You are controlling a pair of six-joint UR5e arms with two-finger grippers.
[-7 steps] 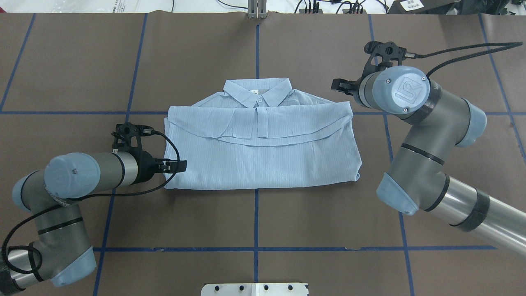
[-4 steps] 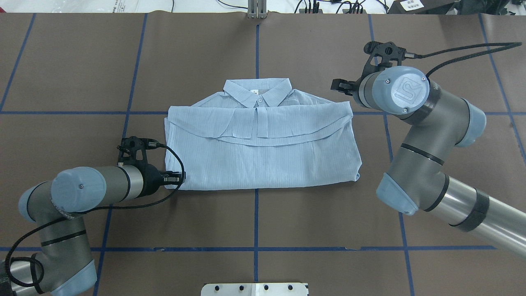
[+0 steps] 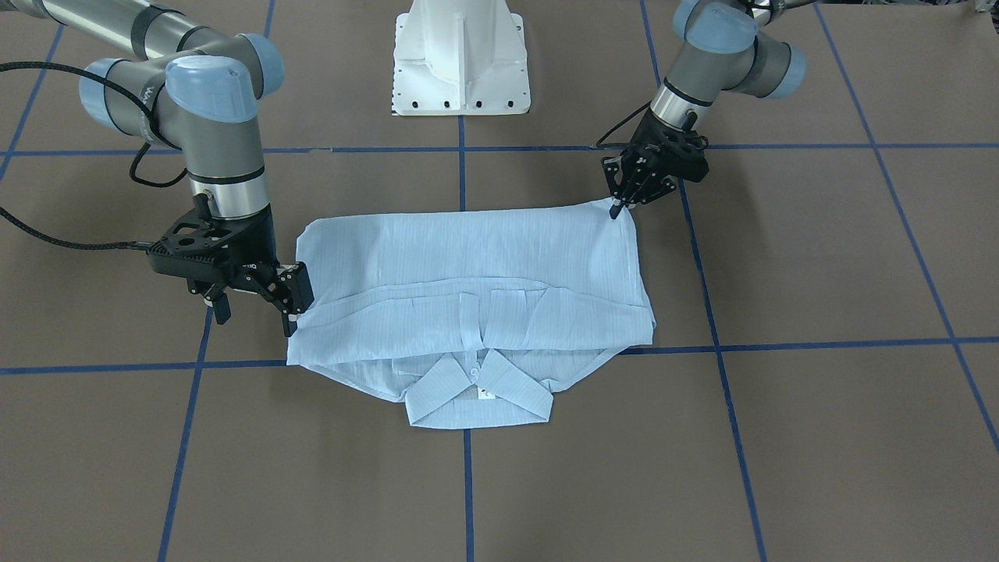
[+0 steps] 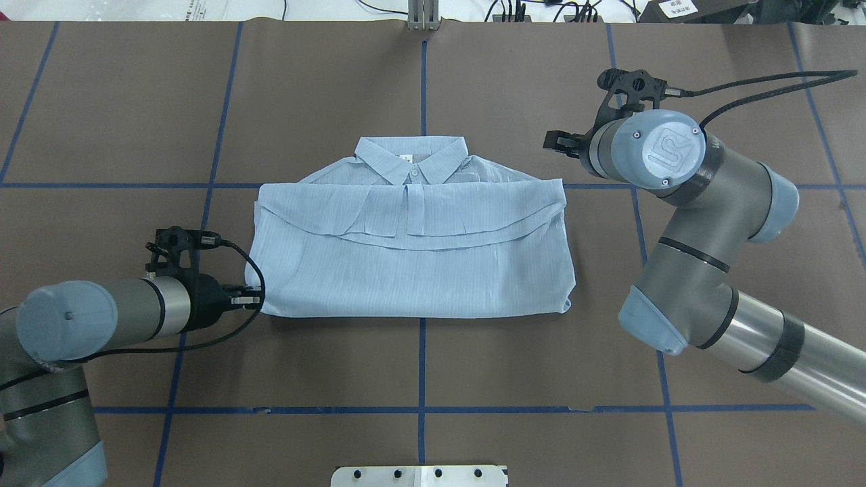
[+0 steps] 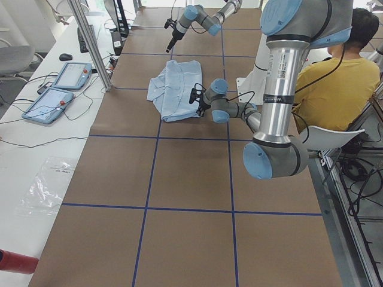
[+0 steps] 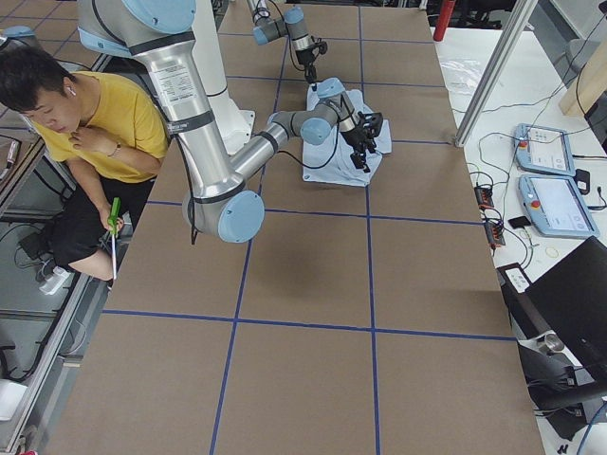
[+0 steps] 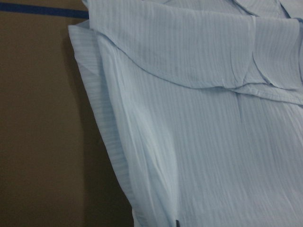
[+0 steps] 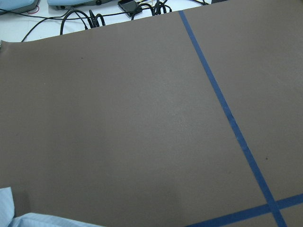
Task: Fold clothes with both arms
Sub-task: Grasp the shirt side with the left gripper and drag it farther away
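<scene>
The pale-blue striped shirt (image 4: pixel 413 270) lies folded flat on the brown table, collar (image 4: pixel 411 159) at the far side. My left gripper (image 4: pixel 256 297) is low at the shirt's near-left corner and shut on that corner; across the table it shows as the left gripper (image 3: pixel 619 206) pinching the cloth. The left wrist view is filled with shirt fabric (image 7: pixel 199 118). My right gripper (image 3: pixel 259 300) stands open at the shirt's far-right edge, both fingers clear of the cloth and nothing between the jaws. The right wrist view catches only a shirt corner (image 8: pixel 9 215).
Blue tape lines (image 4: pixel 422 358) cross the brown table. The white mounting base (image 3: pixel 460 62) sits at the robot's side. A seated person (image 5: pixel 335 78) in a yellow top is beside the robot. Two teach pendants (image 5: pixel 60 84) lie on the white bench beyond the table's far edge.
My left gripper has drawn back leftward, after shifting toward the robot's side, and the whole shirt has slid left with it. The right arm has barely moved.
</scene>
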